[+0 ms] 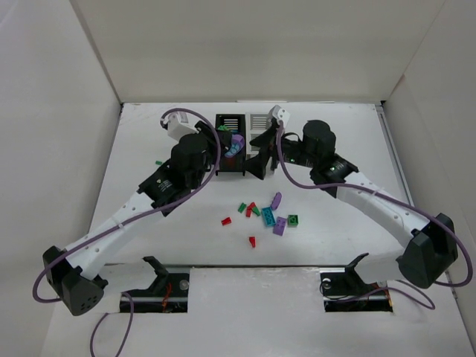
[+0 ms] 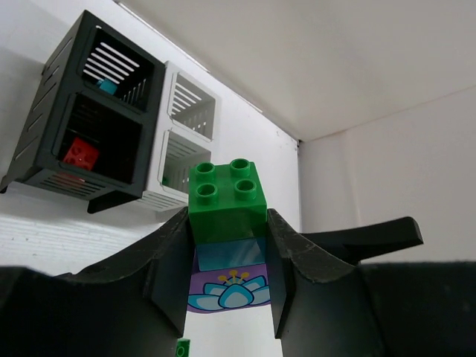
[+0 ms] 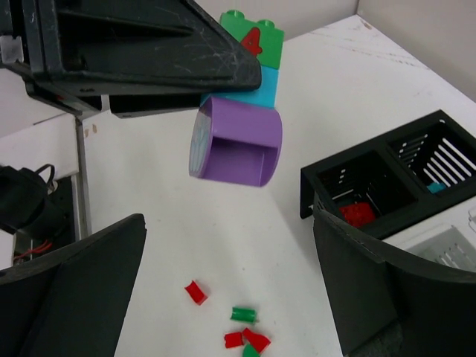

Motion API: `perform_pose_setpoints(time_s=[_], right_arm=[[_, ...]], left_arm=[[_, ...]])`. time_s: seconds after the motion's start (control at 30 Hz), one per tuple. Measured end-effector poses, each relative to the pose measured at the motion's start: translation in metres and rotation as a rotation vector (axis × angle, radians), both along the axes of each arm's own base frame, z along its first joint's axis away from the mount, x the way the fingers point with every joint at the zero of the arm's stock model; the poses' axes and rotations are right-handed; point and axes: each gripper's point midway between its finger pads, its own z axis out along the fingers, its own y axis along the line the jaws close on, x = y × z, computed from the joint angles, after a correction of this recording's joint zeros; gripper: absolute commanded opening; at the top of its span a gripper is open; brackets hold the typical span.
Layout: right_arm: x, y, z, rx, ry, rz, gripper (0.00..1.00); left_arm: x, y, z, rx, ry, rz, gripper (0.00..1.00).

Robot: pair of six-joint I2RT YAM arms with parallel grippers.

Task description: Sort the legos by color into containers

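My left gripper (image 2: pixel 227 245) is shut on a joined lego piece (image 2: pixel 227 197): a green brick on top, then teal, then purple with a flower print. In the top view my left gripper (image 1: pixel 227 146) holds it over the black bin (image 1: pixel 229 120). That piece also shows in the right wrist view (image 3: pixel 238 141), held above the table. My right gripper (image 3: pixel 227 223) is open and empty, and in the top view (image 1: pixel 260 160) it sits just right of the black bin. The black bin (image 2: pixel 149 82) holds a red brick (image 2: pixel 80 154) and a teal one (image 2: pixel 108 86). The white bin (image 2: pixel 190 82) adjoins it.
Loose legos lie mid-table: red (image 1: pixel 226 221), red (image 1: pixel 252 241), a red and green cluster (image 1: pixel 249 209), purple (image 1: pixel 276 199), teal (image 1: pixel 268 216), green (image 1: pixel 294 219). A small green one (image 1: pixel 158 161) lies left of my left arm. White walls enclose the table.
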Motion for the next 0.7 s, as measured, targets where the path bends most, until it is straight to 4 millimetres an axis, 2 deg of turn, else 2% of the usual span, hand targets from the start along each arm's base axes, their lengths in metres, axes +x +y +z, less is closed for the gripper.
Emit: perform_pose_setpoints(time_s=[0.23,0.37,0.5,0.7], right_arm=[[0.005,0.019,0.009,0.018,-0.028,0.041,0.98],[0.011,0.025,0.02,0.037,-0.055,0.049,0.94],[0.011,0.029,0.023,0.042,-0.061,0.073,0.85],[0.006,0.034,0.019,0.038,-0.056,0.108,0.58]], left_arm=[[-0.001,-0.007,0.0,-0.002,-0.017,-0.041,0.3],[-0.003,-0.01,-0.003,-0.004,-0.017,-0.058,0.29],[-0.004,-0.009,-0.002,-0.009,-0.023,-0.063,0.29],[-0.006,-0.009,0.007,-0.026,-0.049,-0.071,0.27]])
